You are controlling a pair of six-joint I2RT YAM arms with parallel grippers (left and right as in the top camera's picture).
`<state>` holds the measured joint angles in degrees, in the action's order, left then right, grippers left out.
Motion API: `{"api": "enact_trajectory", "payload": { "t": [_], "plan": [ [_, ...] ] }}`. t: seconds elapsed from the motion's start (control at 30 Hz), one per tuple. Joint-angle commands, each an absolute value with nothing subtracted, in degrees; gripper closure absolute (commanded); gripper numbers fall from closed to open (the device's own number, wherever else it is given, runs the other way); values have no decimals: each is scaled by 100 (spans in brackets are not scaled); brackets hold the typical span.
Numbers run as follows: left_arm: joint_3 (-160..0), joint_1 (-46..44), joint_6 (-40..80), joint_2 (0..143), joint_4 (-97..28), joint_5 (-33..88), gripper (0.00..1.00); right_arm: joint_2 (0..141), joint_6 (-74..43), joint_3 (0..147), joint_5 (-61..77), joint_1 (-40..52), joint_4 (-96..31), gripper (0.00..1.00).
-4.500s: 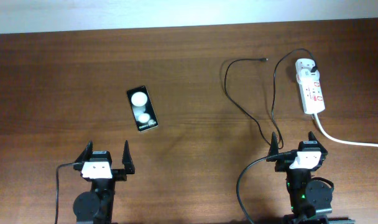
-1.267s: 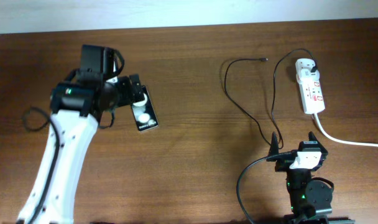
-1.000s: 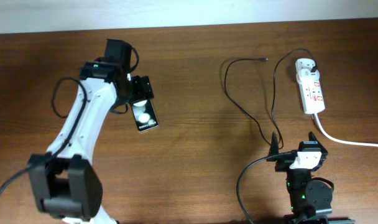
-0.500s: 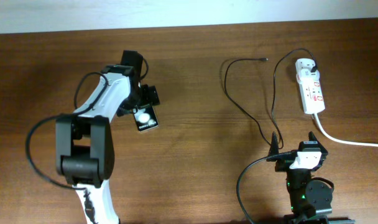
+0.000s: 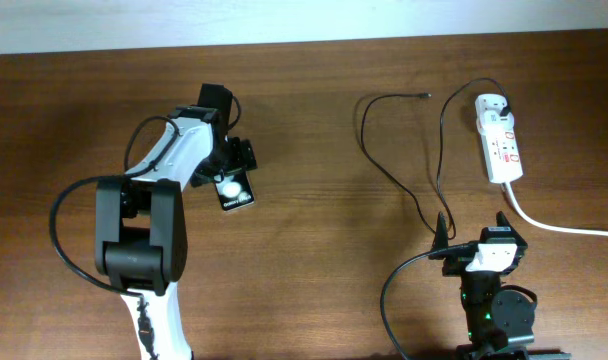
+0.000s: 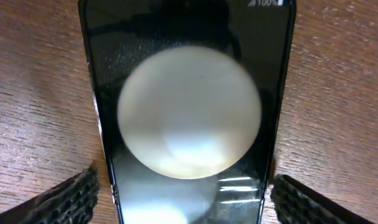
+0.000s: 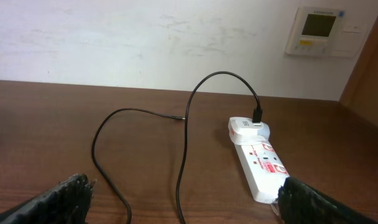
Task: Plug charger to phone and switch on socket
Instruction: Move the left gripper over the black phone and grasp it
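Left gripper [image 5: 230, 162] is down over the phone [image 5: 234, 190], which lies flat on the counter [image 5: 304, 270], left of the middle and closer to the far edge. On the left wrist view the fingers [image 6: 69, 196] stand spread either side of the phone [image 6: 189, 118]; whether they touch its edges is hard to say. Right gripper [image 5: 473, 228] sits spread wide and empty at the near edge. The socket [image 5: 500, 145] lies by the far right corner, with the charger [image 5: 394, 96] plugged in and its tip lying loose.
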<state>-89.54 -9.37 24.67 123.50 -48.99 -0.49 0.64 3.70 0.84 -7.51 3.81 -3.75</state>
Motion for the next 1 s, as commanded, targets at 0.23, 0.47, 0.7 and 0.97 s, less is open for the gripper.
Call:
{"api": "enact_trajectory", "payload": {
  "t": [0.23, 0.47, 0.7, 0.97],
  "plan": [
    [-8766, -950, 2764, 12567, -4932, 23, 24, 25, 408, 32, -799, 412, -379, 2],
    [-8444, -961, 3061, 12571, -4952, -152, 7, 25, 408, 32, -799, 412, -379, 2],
    [-8420, -961, 3426, 12573, -4943, -148, 14, 25, 408, 32, -799, 412, -379, 2],
    [-8420, -961, 3476, 12573, -4869, -121, 29, 25, 408, 32, -799, 412, -379, 2]
  ]
}}
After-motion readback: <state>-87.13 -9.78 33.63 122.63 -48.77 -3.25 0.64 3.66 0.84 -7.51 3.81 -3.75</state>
